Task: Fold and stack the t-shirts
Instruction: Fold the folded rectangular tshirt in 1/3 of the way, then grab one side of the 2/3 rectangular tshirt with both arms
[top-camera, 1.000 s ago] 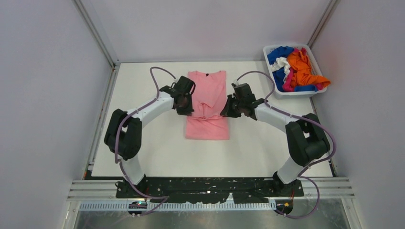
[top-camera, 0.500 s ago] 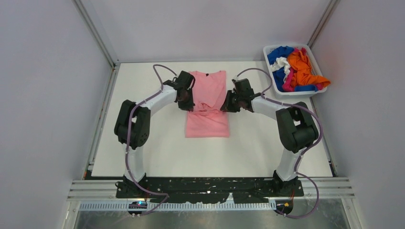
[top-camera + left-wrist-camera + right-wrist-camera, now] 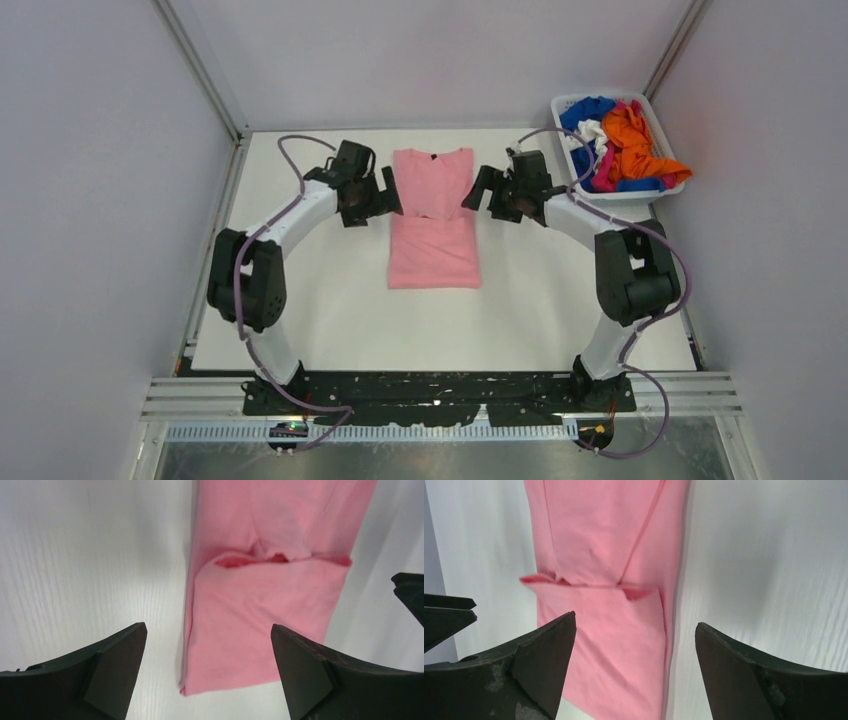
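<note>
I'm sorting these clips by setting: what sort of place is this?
Probably a robotics lab cell, not a home: bare panel walls box in a white table, and two robot arms are bolted to a metal rail.

Readable text: none anywhere.
Dark neck label (image 3: 434,157) on light pink t-shirt (image 3: 433,245): too small to read.

White table (image 3: 520,330) (faint wood grain) boxed in by plain grey walls (image 3: 430,60).

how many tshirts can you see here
5 by colour: a light pink shirt half-folded on the table, and orange, royal blue, white and hot pink heaped in the basket. More may be buried underneath.
</note>
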`<state>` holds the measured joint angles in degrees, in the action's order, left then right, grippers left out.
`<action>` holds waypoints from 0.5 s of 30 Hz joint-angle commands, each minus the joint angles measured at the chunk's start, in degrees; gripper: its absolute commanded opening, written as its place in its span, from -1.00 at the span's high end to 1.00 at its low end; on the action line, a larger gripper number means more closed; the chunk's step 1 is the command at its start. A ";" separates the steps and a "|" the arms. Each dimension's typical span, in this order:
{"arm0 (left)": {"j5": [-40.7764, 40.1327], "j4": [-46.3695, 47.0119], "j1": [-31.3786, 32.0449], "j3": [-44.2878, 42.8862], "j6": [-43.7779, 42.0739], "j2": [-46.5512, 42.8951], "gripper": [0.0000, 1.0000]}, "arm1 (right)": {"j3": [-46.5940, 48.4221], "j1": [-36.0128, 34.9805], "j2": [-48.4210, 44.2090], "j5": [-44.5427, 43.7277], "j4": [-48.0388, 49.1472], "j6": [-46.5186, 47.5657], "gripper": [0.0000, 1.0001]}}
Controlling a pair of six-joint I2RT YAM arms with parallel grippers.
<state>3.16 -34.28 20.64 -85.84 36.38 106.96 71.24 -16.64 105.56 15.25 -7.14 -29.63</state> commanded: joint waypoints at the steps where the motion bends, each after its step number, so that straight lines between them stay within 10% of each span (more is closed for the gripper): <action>1: 5.24 3.94 1.53 14.09 -0.43 -11.31 -0.99 | -12.34 -1.01 -11.77 2.14 1.51 0.83 -0.91; 9: 7.89 11.54 4.78 33.69 4.69 -20.93 -0.97 | -28.29 -5.22 -21.93 2.03 2.56 -2.64 -0.94; 15: 8.21 11.81 5.67 35.31 5.53 -17.87 -0.56 | -31.85 -7.17 -22.27 0.25 3.13 -4.84 -0.87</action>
<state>9.74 -27.59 25.82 -50.46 40.51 88.14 40.36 -23.16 85.01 17.06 -6.87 -32.08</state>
